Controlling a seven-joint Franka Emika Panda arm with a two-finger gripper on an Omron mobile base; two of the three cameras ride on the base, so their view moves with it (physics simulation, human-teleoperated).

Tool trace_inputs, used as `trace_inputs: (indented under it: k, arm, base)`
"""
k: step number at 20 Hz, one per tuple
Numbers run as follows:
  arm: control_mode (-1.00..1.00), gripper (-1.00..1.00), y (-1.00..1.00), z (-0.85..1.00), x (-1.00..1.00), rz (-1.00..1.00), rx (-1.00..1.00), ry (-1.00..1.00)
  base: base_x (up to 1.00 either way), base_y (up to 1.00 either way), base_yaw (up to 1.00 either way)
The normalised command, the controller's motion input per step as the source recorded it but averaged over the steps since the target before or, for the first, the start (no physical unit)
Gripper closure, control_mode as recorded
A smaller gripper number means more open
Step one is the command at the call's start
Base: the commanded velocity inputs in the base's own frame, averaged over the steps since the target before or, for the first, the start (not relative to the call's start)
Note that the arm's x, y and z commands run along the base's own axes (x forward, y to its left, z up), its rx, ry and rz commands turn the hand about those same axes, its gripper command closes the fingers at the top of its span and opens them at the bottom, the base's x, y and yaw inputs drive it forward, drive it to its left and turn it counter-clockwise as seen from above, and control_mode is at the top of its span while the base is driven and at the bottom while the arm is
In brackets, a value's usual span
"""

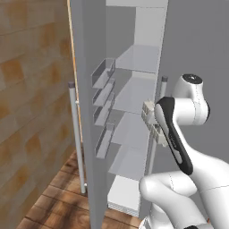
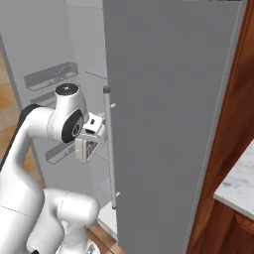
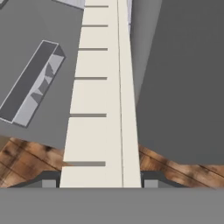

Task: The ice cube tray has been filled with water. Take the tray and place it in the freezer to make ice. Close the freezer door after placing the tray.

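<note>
My gripper is shut on the ice cube tray, a pale cream strip of cells that runs away from the fingertips. The tray hangs on edge at the right side of the open freezer, level with its middle white shelves. From the right base view the tray shows below the hand, just left of a vertical bar handle. The freezer door stands wide open on the left, with clear bins on its inner face and its bar handle outside.
The fridge's plain grey right door is closed, and its bar handle stands right beside the tray. A tiled wall lies left of the open door. A dark wood cabinet with a marble counter stands at the right. The floor is wood planks.
</note>
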Motion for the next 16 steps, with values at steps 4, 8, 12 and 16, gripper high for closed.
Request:
trace_inputs:
  k: [4, 8, 12, 16]
  arm:
    - [1.00, 1.00, 0.00, 0.00, 0.00, 0.00, 0.00, 0.00]
    - [1.00, 1.00, 0.00, 0.00, 0.00, 0.00, 0.00, 0.00]
    - [1.00, 1.00, 0.00, 0.00, 0.00, 0.00, 0.00, 0.00]
    - [1.00, 1.00, 0.00, 0.00, 0.00, 0.00, 0.00, 0.00]
  base:
    - [0.08, 0.29, -0.25]
    - [0.00, 0.27, -0.23]
    - [0.01, 0.46, -0.20]
    - [0.07, 0.64, -0.15]
